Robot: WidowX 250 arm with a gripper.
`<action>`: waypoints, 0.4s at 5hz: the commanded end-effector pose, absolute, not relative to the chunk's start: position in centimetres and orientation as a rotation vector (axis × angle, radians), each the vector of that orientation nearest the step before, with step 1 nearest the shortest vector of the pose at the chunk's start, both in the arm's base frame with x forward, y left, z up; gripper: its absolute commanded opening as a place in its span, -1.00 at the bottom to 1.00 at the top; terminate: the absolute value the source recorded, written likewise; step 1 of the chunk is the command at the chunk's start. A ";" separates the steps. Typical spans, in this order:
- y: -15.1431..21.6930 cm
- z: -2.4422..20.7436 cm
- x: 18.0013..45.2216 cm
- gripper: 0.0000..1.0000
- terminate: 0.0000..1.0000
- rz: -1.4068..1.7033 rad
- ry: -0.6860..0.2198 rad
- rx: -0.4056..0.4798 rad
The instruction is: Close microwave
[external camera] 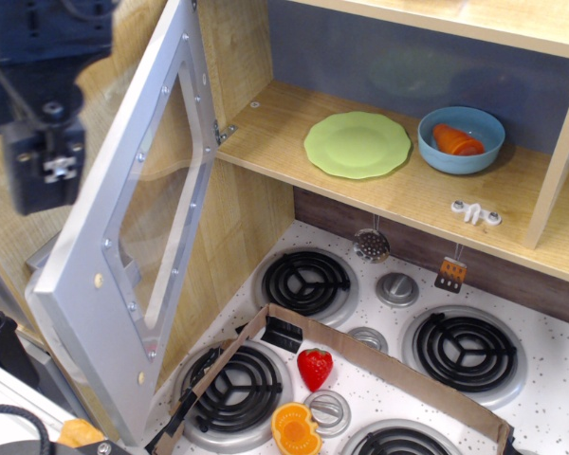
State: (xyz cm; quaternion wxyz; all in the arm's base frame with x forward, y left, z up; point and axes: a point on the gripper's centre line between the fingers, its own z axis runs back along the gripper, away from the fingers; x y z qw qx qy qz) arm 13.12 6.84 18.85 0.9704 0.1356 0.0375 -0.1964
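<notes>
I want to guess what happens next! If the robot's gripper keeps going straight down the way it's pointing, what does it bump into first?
Probably the outer face of the open microwave door. The gripper points down, left of the door. Depth is unclear, so it may pass behind the door.
</notes>
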 end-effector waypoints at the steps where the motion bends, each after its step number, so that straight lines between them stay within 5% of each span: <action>1: 8.4 17.9 12.5 1.00 -1.00 -0.386 0.076 0.274; 2: 8.8 17.0 13.0 1.00 -1.00 -0.389 0.059 0.267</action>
